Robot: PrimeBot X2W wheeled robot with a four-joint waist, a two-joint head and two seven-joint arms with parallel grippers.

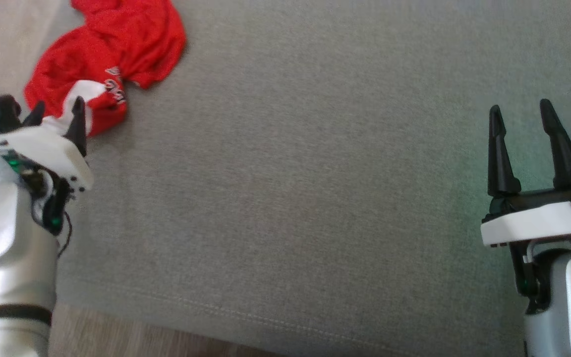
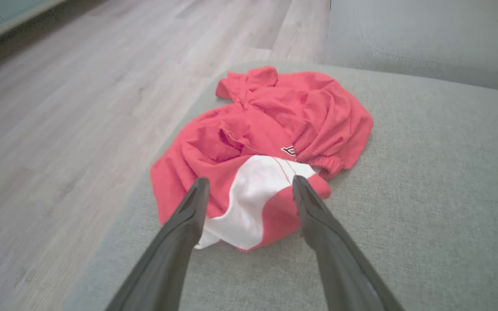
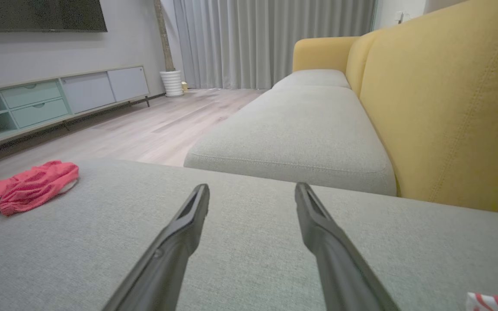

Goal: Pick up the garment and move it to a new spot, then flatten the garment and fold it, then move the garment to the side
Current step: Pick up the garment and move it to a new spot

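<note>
Approaching crumpled red-and-white fabric garment (image 2: 275,116) with left gripper (image 2: 250,181) spread wide: lower over white panel (image 2: 249,207), pinch a thick fold.

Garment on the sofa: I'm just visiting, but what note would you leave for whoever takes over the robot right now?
Left gripper: open, at the near end of the garment, nothing held.
Right gripper: open, over bare cushion, away from the garment.
Garment: crumpled by the cushion's left edge.
Done: nothing yet.
Left: pick up, move, flatten, fold, set aside.
</note>
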